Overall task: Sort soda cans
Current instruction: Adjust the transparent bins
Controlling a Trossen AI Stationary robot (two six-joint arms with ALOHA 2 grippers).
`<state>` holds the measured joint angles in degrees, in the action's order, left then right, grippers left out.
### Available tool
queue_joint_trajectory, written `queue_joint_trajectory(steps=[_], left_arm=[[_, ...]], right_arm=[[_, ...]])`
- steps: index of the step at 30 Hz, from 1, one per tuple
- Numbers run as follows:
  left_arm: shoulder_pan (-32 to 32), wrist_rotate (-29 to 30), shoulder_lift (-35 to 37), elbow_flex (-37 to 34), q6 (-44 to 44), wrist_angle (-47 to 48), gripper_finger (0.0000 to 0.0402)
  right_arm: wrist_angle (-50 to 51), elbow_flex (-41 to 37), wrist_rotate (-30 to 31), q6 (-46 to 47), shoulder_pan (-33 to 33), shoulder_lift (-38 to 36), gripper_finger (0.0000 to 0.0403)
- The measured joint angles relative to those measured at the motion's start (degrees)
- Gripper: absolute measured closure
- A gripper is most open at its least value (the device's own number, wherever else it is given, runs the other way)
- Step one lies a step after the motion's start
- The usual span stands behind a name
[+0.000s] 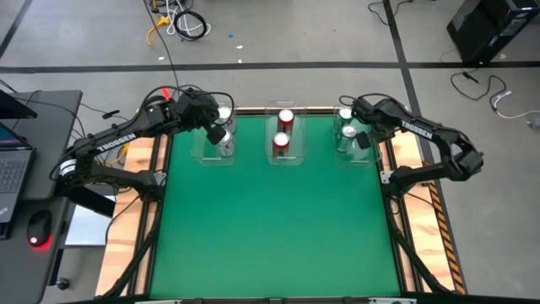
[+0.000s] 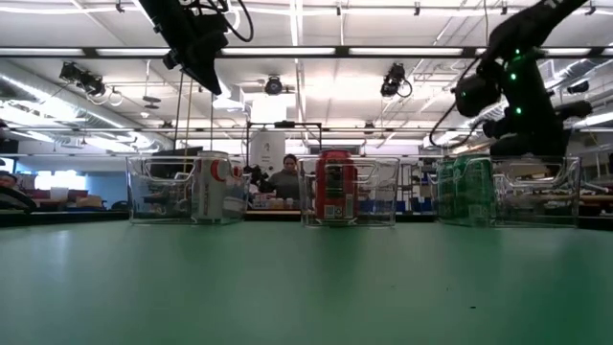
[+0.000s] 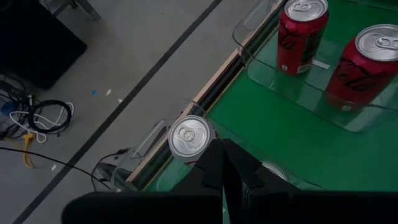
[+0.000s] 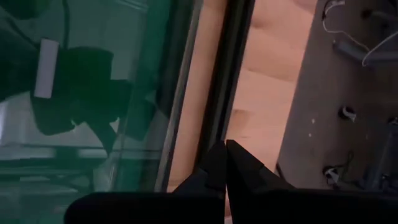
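We see all six soda cans upright and already grouped by colour in three clear trays along the table's far edge (12 o'clock in the high view): the silver-grey cans (image 1: 225, 139) in the left tray (image 1: 202, 156), the red cans (image 1: 283, 133) in the middle tray (image 1: 297, 157), the green cans (image 1: 347, 133) in the right tray (image 1: 371, 157). Our left gripper (image 1: 217, 133) hangs over the silver-grey pair with its fingers pressed together and holding nothing; one silver top (image 3: 189, 136) sits just beyond its tips, long axis vertical. Our right gripper (image 1: 363, 139), likewise closed and empty, is at the green pair's 3 o'clock side. We judge the sort essentially complete (any further reach would mean opening first); each arm is nearest its own end tray.
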<state>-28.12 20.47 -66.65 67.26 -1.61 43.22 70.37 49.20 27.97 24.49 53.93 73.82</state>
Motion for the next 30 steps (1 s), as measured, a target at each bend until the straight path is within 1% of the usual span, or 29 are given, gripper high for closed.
queue_joint_trajectory(steps=[7,14,21,24,27,30], left_arm=[[0.0,0.0,0.0,0.0,-0.3,0.0,0.0401],[0.0,0.0,0.0,0.0,-0.3,0.0,0.0401],[0.0,0.0,0.0,0.0,-0.3,0.0,0.0401],[0.0,0.0,0.0,0.0,-0.3,0.0,0.0401],[0.0,0.0,0.0,0.0,0.0,0.0,0.0401],[0.0,0.0,0.0,0.0,0.1,0.0,0.0401]], right_arm=[[-9.0,-5.9,-3.8,-1.7,0.0,0.0,0.0403],[-10.7,-6.0,-4.9,-2.0,-2.0,-0.4,0.0403],[-15.6,-6.0,-8.4,-3.4,-4.5,-1.3,0.0403],[-15.9,-6.1,-8.1,-2.5,-4.7,-1.2,0.0403],[-15.9,-6.1,-5.2,0.2,-4.7,-1.2,0.0403],[-15.9,-6.1,-2.8,4.7,-4.7,-1.2,0.0403]])
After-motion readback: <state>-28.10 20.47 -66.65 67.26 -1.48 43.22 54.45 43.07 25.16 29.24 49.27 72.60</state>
